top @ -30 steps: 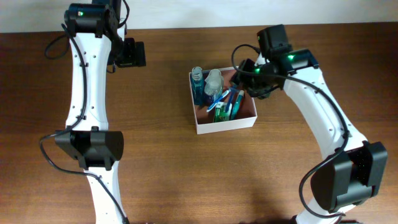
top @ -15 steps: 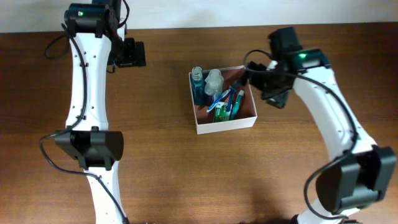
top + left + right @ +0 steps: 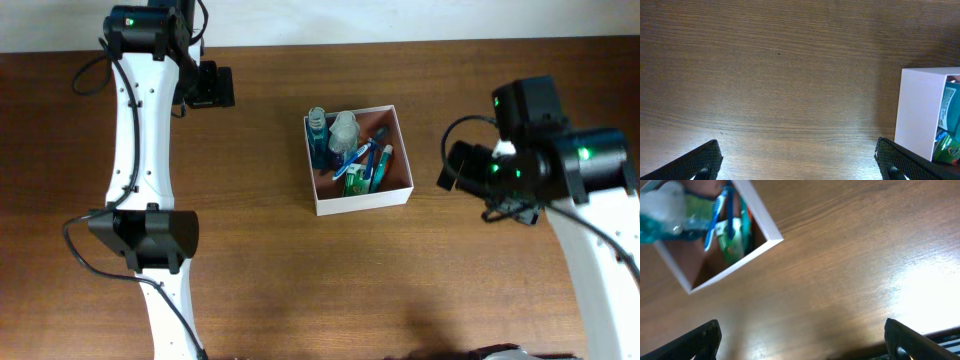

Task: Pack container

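1. Overhead view: the container [image 3: 362, 200] is a square, shallow, open-topped box with white outer walls and a reddish-brown inside. It sits on the wooden tabletop [image 3: 260, 270] about midway between the two arms, in the far half.
2. Toiletries crowd its left and middle part: a blue bottle [image 3: 317, 135] and a clear bottle [image 3: 343, 130] at the far-left corner, blue toothbrushes [image 3: 365, 155], and a green pack [image 3: 355, 181], perhaps toothpaste, towards the near wall.
3. From above, the left claw [image 3: 225, 86] hangs well to the left of the container and farther back. The right claw [image 3: 450, 168] hangs just off its right side. Neither touches it.
4. Left wrist view adds what the overhead hides: the outside of one plain white wall of the container [image 3: 917, 112] at the right edge, with green and blue packaging showing past it. The left claw [image 3: 800, 165] is released, fingers spread wide over bare wood.
5. Right wrist view looks into one corner of the container [image 3: 775, 239], showing brown floor beside the toothbrushes and green pack. The right claw [image 3: 802, 345] is likewise released and holds nothing.
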`<state>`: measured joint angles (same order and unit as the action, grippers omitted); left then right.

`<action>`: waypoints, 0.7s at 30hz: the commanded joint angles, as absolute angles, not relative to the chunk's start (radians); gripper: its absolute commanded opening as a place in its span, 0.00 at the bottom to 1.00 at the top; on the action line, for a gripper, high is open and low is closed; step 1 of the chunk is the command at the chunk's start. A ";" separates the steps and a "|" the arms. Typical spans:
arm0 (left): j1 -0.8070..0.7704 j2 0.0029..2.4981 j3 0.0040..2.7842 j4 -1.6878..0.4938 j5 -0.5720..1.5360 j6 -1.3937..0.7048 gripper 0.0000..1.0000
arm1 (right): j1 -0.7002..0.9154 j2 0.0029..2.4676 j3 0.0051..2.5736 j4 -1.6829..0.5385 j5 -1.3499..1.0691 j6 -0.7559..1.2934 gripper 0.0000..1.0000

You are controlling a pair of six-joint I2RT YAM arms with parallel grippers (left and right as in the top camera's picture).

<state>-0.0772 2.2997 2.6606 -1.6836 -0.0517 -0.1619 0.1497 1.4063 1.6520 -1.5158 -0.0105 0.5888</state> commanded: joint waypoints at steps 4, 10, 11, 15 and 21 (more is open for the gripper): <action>-0.076 2.269 2.658 -1.684 -0.044 -0.168 0.99 | 0.288 1.311 1.654 -1.602 0.012 0.577 0.99; -0.076 2.269 2.658 -1.684 -0.044 -0.168 0.99 | 0.342 1.311 1.654 -1.681 -0.029 0.577 0.99; -0.076 2.269 2.658 -1.684 -0.044 -0.168 0.99 | 0.342 1.312 1.654 -1.696 -0.037 0.577 0.99; -0.076 2.269 2.658 -1.684 -0.044 -0.168 0.99 | 0.339 1.313 1.654 -1.699 -0.089 0.580 0.99; -0.076 2.269 2.658 -1.684 -0.044 -0.168 0.99 | 0.334 1.274 1.654 -1.679 -0.011 0.636 0.99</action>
